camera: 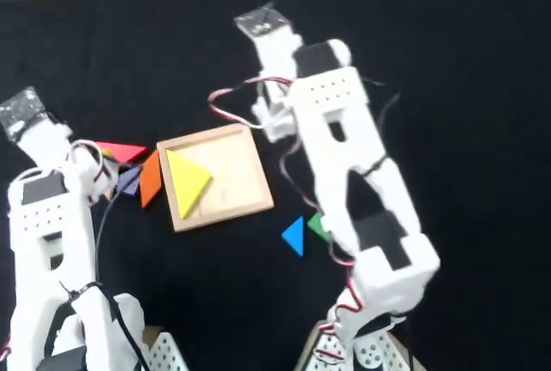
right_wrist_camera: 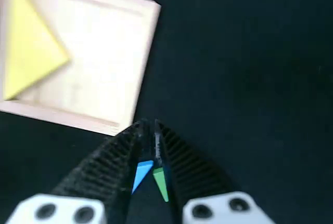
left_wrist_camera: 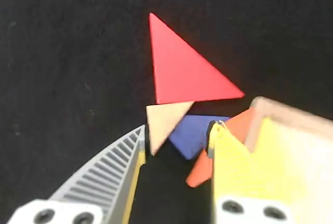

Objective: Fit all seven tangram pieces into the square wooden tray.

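- Near table centre, high view: the wooden tray (camera: 225,213) holds a yellow triangle (camera: 185,180) on its 9 o'clock side; an orange piece (camera: 151,179) lies against that edge, a purple piece (camera: 129,182) and red triangle (camera: 123,151) beyond. A blue triangle (camera: 294,236) and green triangle (camera: 318,226) lie at its 5 o'clock.
- Left wrist view: the left gripper (left_wrist_camera: 178,130) stands part open over the purple piece; a pale triangle (left_wrist_camera: 164,121) touches the red triangle.
- Right wrist view: the right gripper (right_wrist_camera: 149,127) has its tips pressed together, beside the tray's rim.

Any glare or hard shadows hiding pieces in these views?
High view: even light, no glare on the wooden tray. Left wrist view: red triangle evenly lit, no shadow across it. Right wrist view: yellow triangle bright, not washed out.
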Robot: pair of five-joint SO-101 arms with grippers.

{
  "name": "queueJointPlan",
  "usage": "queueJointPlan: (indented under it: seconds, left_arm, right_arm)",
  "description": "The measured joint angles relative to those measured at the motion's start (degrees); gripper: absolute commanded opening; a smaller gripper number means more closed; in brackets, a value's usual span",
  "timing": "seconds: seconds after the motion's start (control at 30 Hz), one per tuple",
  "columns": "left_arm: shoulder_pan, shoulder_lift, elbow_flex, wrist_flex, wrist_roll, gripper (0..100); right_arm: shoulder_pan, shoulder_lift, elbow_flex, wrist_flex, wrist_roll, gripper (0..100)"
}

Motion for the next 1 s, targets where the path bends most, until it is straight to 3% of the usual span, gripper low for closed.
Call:
queueJointPlan:
  seconds: [0.17,0.33,0.47,0.53,0.73,0.83,1.0]
  left_arm:
    - [-0.1,0.0,-5.9,3.3,10.6,20]
    - [3.1,0.0,-7.0,3.6,7.8,20]
    - [4.8,3.3,-12.1,5.5,-6.9,20]
    - [4.7,7.0,-16.8,8.4,-17.7,20]
    - [4.4,24.4,-33.2,23.9,-58.2,20]
    - [3.5,33.6,-42.5,27.6,-77.5,20]
    - [2.9,47.2,-57.8,28.7,-91.1,20]
  right_arm:
    - [1.1,-6.6,21.2,-12.2,0.2,1.4]
    - [1.1,-14.7,39.0,-25.4,0.2,1.5]
    - [1.1,-18.1,49.4,-36.7,0.2,1.5]
    - [1.1,-18.3,52.0,-40.9,0.2,1.5]
    - [1.1,-18.3,52.6,-44.0,0.2,1.5]
    - [1.1,-18.3,52.6,-44.1,0.2,1.5]
    - [1.1,-18.3,52.6,-44.4,0.2,1.5]
